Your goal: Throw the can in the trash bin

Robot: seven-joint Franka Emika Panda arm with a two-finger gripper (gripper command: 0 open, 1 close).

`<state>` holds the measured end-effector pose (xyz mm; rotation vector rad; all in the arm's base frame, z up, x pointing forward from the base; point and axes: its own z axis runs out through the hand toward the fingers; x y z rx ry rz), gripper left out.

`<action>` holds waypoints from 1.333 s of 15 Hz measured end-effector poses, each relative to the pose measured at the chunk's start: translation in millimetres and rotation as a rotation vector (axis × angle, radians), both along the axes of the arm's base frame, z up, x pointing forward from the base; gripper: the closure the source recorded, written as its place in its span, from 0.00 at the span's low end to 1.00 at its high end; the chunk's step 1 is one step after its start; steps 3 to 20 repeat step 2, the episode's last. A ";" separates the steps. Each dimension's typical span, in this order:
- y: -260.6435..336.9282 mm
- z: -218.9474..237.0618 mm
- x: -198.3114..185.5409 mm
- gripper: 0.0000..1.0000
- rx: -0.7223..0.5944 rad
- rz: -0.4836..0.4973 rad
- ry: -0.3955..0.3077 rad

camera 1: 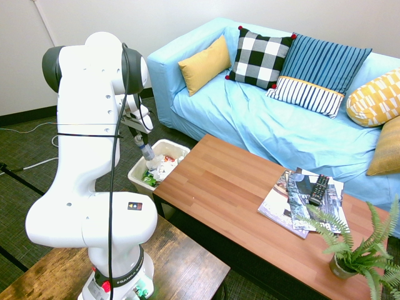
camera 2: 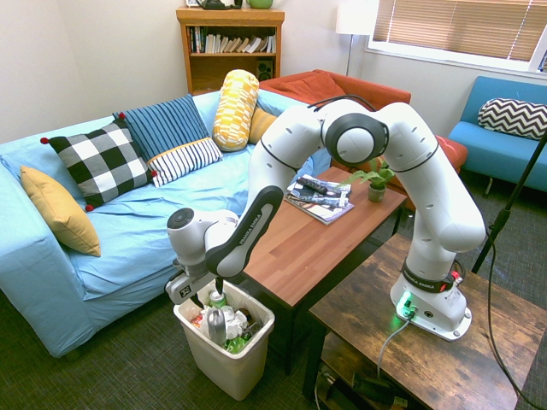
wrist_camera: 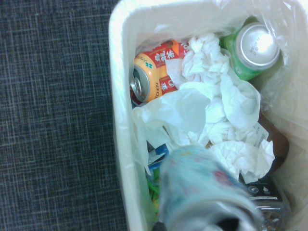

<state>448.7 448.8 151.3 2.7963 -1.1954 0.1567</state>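
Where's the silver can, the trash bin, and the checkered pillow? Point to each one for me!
can [camera 2: 216, 325]: second exterior view, on its silver side
trash bin [camera 2: 226, 371]: second exterior view, on its front wall
checkered pillow [camera 1: 258, 60]: first exterior view, on the middle of its front

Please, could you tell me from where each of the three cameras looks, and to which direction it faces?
First exterior: high behind the arm, facing the sofa; most of the arm shows.
Second exterior: off to one side of the first, facing the bookshelf and window; whole arm, gripper over the bin.
Wrist: above the trash bin, looking down inside; nothing of the arm shows clearly.
Both exteriors share arm, sofa, wooden tables and bin.
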 end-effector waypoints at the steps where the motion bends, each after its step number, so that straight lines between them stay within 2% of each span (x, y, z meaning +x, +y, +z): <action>1: -0.1 0.9 1.3 0.00 -0.002 -0.009 -0.006; 20: -0.9 1.2 2.3 0.00 -0.005 -0.017 -0.012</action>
